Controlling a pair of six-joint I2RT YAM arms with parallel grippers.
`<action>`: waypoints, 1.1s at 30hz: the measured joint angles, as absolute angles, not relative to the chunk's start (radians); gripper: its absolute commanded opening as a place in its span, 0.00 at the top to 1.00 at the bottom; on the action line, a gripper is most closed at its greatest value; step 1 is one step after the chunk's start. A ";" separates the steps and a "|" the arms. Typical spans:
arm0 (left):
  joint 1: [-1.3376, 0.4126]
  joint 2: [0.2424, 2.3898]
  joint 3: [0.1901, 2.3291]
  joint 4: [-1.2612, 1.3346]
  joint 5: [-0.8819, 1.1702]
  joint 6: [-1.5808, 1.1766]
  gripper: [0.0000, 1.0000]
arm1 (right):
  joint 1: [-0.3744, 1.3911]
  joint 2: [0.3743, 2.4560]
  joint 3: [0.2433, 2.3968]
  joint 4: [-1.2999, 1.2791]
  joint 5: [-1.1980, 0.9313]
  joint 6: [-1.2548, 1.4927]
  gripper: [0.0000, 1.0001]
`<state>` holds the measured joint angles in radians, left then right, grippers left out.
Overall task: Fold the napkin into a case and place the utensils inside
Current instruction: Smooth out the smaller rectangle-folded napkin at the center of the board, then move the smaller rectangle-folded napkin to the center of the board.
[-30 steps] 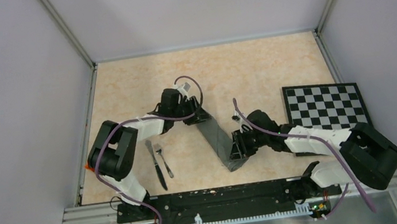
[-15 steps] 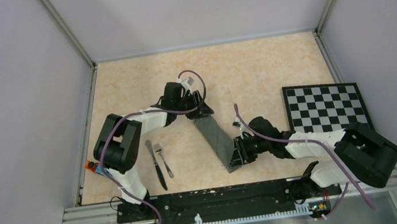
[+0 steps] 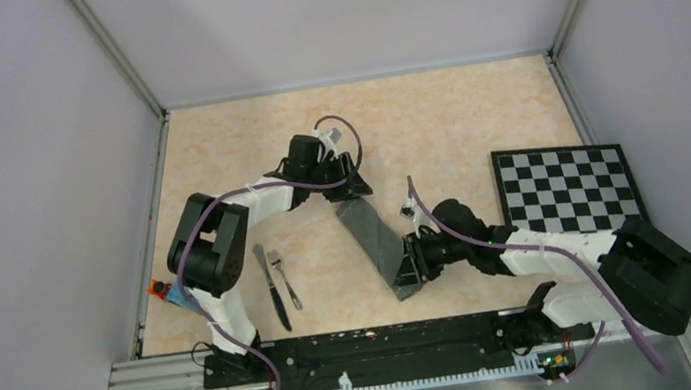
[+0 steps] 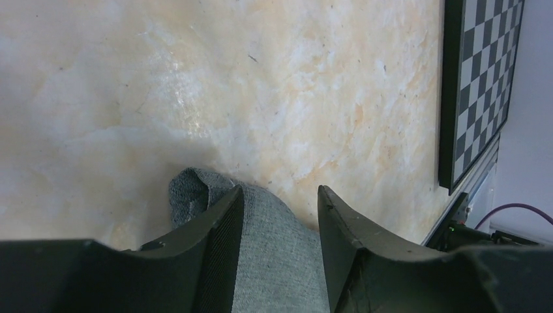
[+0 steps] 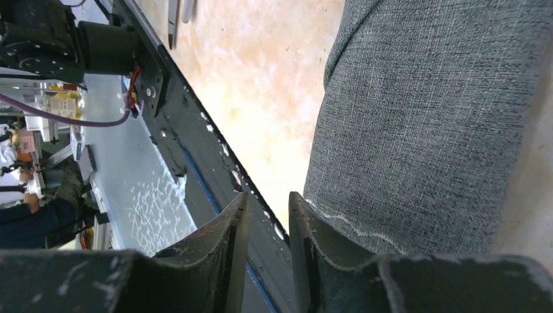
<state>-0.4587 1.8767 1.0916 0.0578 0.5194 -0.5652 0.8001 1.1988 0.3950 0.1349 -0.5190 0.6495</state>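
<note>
The dark grey napkin (image 3: 378,241) lies folded into a narrow slanted strip at the middle of the table. My left gripper (image 3: 349,192) is at its far end. In the left wrist view the gripper (image 4: 280,192) stands open, and the cloth (image 4: 274,261) shows in the gap between its jaws. My right gripper (image 3: 409,265) is beside the strip's near end. Its jaws (image 5: 269,195) stand a little apart with nothing between them, and the cloth (image 5: 424,130) lies just to the side of one finger. The knife (image 3: 271,285) and fork (image 3: 284,279) lie side by side left of the strip.
A black-and-white checkered board (image 3: 567,184) lies at the right edge of the table and shows in the left wrist view (image 4: 479,85). The black base rail (image 3: 370,338) runs along the near edge, close to the right gripper. Grey walls enclose the table.
The left gripper has shifted slightly farther away over the strip's far end and its jaws have widened a little. The right gripper's jaws have narrowed and it has edged along the near end.
</note>
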 measured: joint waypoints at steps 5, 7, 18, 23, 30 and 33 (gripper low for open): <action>-0.458 1.781 1.078 0.014 0.520 -0.554 0.38 | 0.825 1.321 0.390 0.227 -0.523 0.669 0.71; -0.453 1.706 1.058 0.006 0.522 -0.550 0.36 | 0.836 1.389 0.377 0.277 -0.521 0.682 0.71; -0.434 1.332 0.836 -0.035 0.545 -0.540 0.25 | 0.873 1.322 0.449 0.130 -0.435 0.648 0.47; -0.440 1.237 0.692 -0.051 0.561 -0.576 0.24 | 0.833 1.171 0.533 -0.120 -0.297 0.555 0.38; -0.539 1.267 0.527 0.061 0.548 -0.684 0.31 | 0.616 1.140 0.542 -0.233 -0.294 0.482 0.50; -0.567 1.354 0.520 0.126 0.535 -0.717 0.48 | 0.613 1.171 0.527 -0.223 -0.307 0.481 0.61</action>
